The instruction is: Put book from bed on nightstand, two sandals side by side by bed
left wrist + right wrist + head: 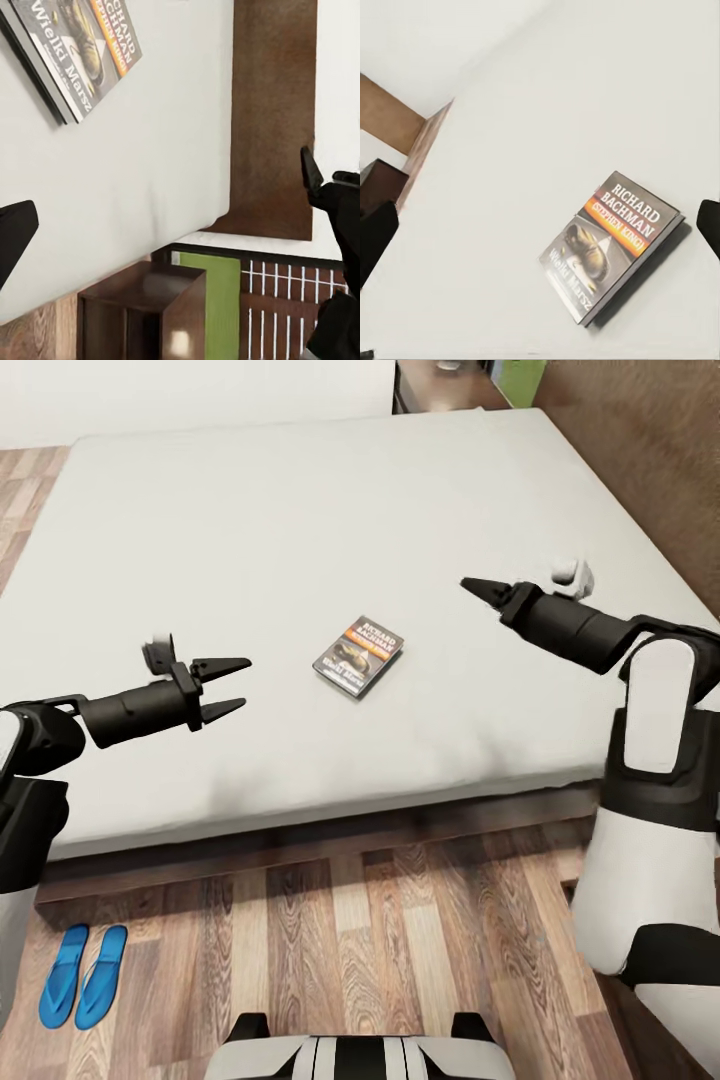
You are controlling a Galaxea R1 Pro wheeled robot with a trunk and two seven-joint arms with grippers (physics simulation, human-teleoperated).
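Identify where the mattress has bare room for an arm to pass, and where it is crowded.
The mattress lies bare from the book up to its far edge. Bare strips also separate the book from the left tool and the right tool. It is crowded only where the book lies between the tools.

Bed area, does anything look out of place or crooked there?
Only the book: it lies alone mid-mattress on the bed, cover up and turned askew to the edges. The two sandals sit neatly paired on the floor.
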